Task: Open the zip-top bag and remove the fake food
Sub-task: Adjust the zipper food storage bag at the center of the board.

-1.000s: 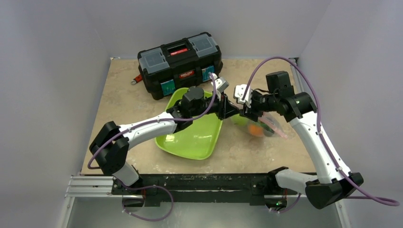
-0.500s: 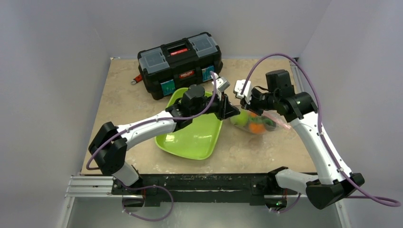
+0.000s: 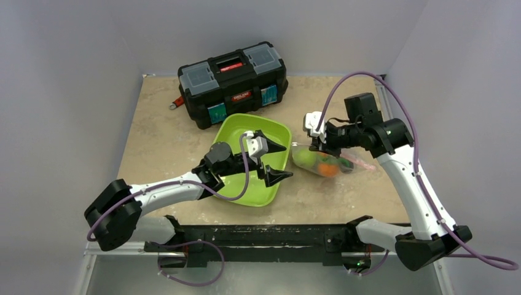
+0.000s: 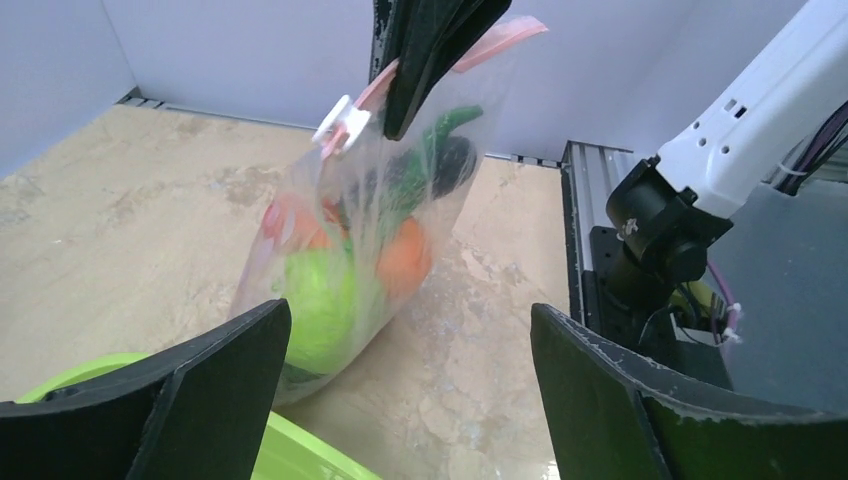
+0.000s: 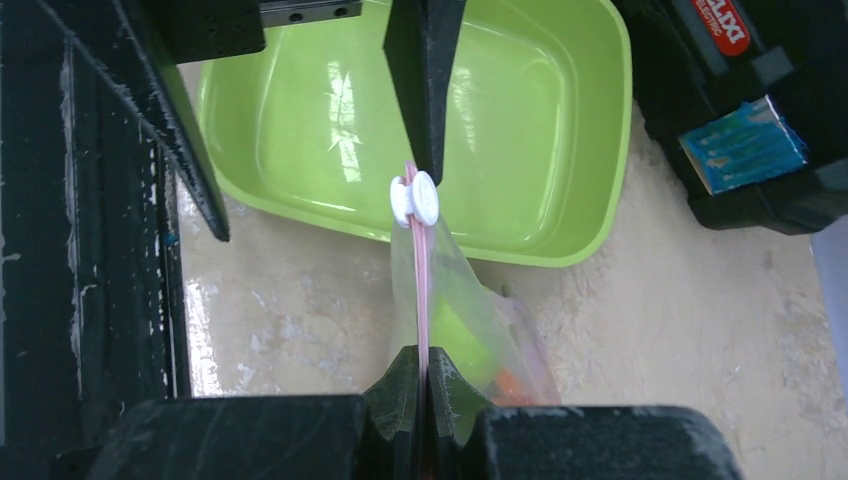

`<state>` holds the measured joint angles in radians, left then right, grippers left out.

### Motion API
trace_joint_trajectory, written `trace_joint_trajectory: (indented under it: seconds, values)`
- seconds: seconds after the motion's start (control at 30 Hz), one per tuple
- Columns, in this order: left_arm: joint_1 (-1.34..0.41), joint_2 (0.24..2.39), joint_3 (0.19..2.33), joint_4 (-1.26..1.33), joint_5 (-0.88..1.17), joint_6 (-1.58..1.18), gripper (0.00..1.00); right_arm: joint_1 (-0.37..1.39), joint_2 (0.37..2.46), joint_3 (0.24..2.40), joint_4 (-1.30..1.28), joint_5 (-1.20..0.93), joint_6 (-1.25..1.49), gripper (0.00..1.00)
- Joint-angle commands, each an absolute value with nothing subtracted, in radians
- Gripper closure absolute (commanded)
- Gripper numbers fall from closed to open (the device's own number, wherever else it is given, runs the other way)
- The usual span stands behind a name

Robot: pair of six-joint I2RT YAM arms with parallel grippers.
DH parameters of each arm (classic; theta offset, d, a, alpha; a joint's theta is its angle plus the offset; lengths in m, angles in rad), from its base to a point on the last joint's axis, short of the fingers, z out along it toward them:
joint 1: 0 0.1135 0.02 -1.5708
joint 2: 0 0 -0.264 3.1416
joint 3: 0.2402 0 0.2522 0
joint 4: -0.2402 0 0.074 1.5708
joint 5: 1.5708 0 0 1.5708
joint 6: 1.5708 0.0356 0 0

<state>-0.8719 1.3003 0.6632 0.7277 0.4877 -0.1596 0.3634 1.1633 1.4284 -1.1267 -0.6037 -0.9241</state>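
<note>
Now, right gripper (image 5: 425,385): I see it pinching the bag (image 5: 455,310) by pink strip.
Left gripper (image 3: 279,161): spread wide, above tray (image 3: 242,126).

The only lettering I can find is white print on a red label (image 5: 722,22) on the black toolbox (image 5: 770,120), ahead-left of my right gripper (image 5: 423,390), cropped beyond reading.
</note>
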Motion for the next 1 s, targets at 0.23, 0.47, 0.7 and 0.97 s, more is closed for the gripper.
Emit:
trace_joint_trajectory:
  seconds: [0.23,0.47,0.7,0.97]
  values:
    - [-0.874,1.352,0.630,1.070,0.523,-0.087,0.16,0.360,1.144,1.461,-1.253,-0.763,-1.072,1.00]
    - [-0.877,1.418,0.494,1.349,0.501,-0.132,0.17,0.360,1.144,1.406,-1.270,-0.791,-1.106,1.00]
    - [-0.894,1.419,0.479,1.312,0.453,-0.104,0.16,0.360,1.154,1.393,-1.263,-0.799,-1.108,1.00]
    - [-0.901,1.296,0.488,1.034,0.370,-0.026,0.13,0.359,1.159,1.387,-1.259,-0.802,-1.100,1.00]
